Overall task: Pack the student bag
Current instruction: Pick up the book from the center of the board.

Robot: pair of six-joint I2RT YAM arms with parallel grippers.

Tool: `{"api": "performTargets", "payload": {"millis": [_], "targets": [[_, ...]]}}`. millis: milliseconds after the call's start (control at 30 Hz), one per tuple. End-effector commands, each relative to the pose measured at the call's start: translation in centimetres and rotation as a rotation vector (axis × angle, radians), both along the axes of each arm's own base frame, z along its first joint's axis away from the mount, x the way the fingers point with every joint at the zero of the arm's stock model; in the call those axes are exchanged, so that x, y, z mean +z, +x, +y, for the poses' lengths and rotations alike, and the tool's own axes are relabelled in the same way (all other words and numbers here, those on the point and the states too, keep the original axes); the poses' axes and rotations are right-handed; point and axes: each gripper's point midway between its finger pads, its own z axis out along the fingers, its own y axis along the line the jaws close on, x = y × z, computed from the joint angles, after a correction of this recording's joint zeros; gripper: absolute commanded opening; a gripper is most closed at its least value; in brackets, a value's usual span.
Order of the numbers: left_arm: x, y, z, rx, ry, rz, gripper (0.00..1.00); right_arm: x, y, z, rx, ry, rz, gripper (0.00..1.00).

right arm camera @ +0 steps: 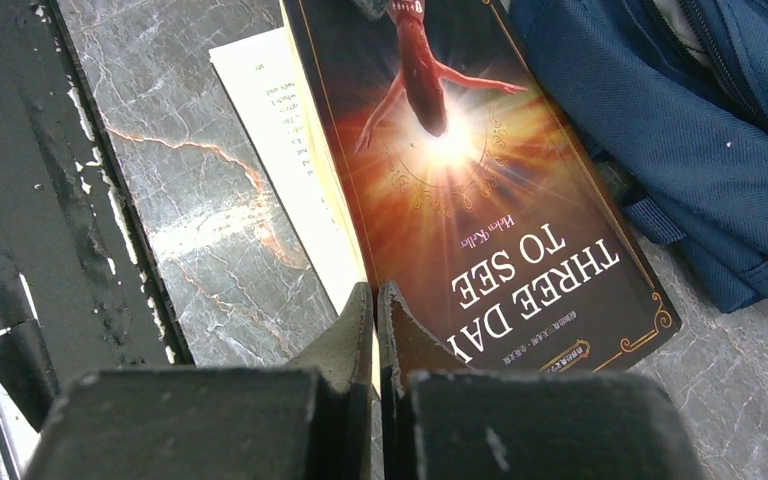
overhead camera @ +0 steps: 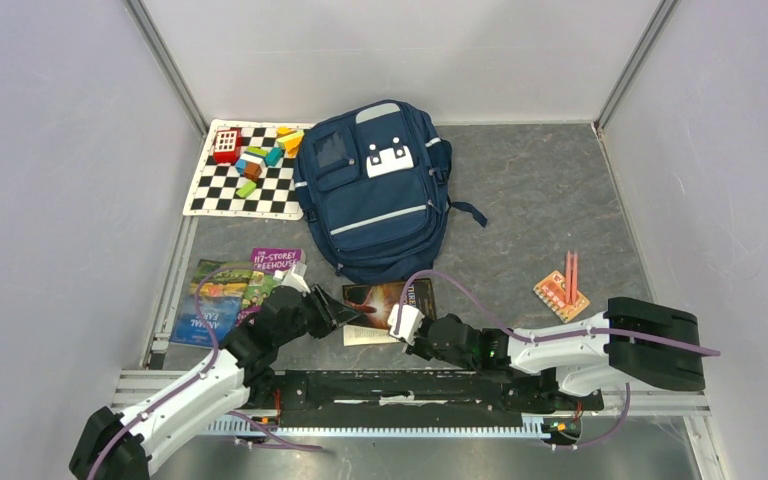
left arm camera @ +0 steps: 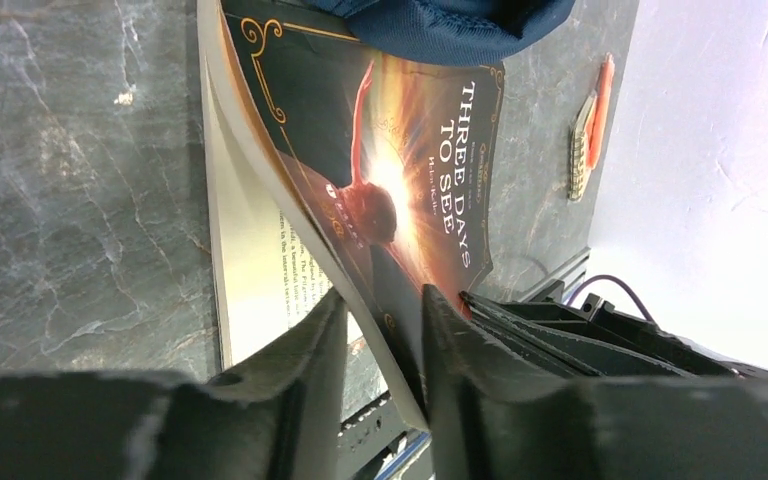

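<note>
Closest to the lens, the right gripper (right arm camera: pixel 375 300) is clenched on the near edge of a paperback (right arm camera: pixel 480 170) that lies just in front of the student bag (overhead camera: pixel 375 190). The left gripper (left arm camera: pixel 385 330) is closing, straddling the lifted cover. The title reads "THREE DAYS TO SEE", by Helen Keller. Packing looks barely begun. The bag lies flat and apparently closed, with a chequered mat (overhead camera: pixel 222 195) at its left. Two more books (overhead camera: pixel 205 305), one titled "117-STOREY TREEHOUSE", wait off its near-left corner.
</note>
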Motion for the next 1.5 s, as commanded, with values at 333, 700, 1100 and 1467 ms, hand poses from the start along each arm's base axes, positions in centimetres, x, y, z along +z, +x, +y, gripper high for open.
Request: {"api": "performTargets", "payload": {"millis": [333, 700, 1100, 1467], "targets": [[4.0, 0.6, 1.1, 0.031, -0.020, -0.161, 0.02, 6.1, 2.0, 0.5, -0.148, 0.158, -0.010, 0.73], [10.1, -0.4, 2.8, -0.181, 0.247, -0.398, 0.02, 11.7, 3.3, 0.5, -0.023, 0.283, 0.170, 0.98], [18.1, -4.8, -2.0, -0.635, 0.070, -0.669, 0.02, 15.2, 3.7, -0.2, 0.143, 0.386, 0.289, 0.98], [20.1, -7.1, -3.7, -0.817, -0.065, -0.719, 0.02, 13.7, 4.8, -1.9, 0.134, 0.350, 0.297, 0.98]]}}
